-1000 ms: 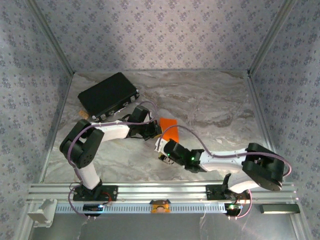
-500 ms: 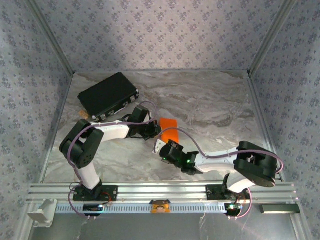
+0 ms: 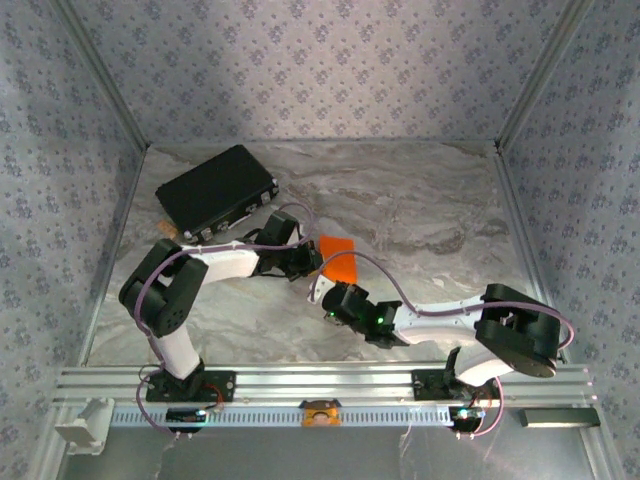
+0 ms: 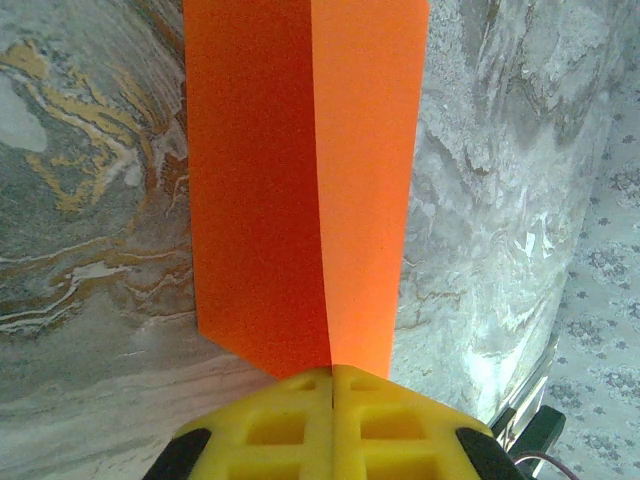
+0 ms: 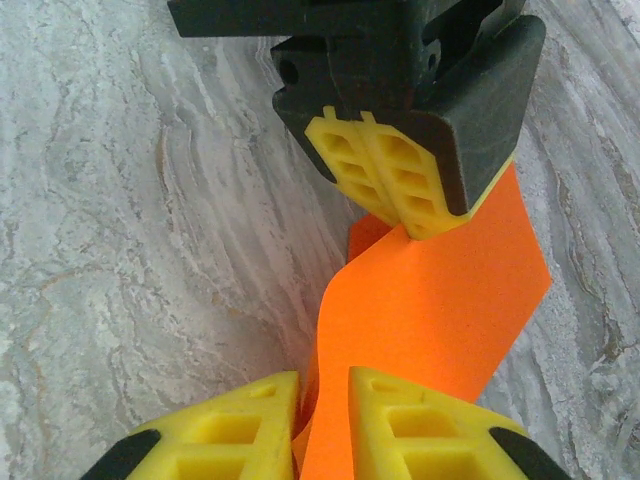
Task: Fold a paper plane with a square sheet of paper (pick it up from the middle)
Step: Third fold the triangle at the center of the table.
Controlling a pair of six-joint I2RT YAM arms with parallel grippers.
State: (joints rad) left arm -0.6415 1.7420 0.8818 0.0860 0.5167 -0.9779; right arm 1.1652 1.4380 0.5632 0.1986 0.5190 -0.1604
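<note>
The left end effector [image 4: 332,372] is clamped on the creased square sheet of paper [image 4: 310,180], whose long axis runs up-frame from it. The right end effector [image 5: 322,390], jaws narrow, straddles the sheet's opposite end at lower centre; whether it actually pinches the paper is unclear.

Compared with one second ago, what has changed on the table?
The right gripper edged slightly left; its jaws now stand narrowly astride the edge of the orange paper. The left gripper stays shut on it; the paper and the black case did not move.
</note>
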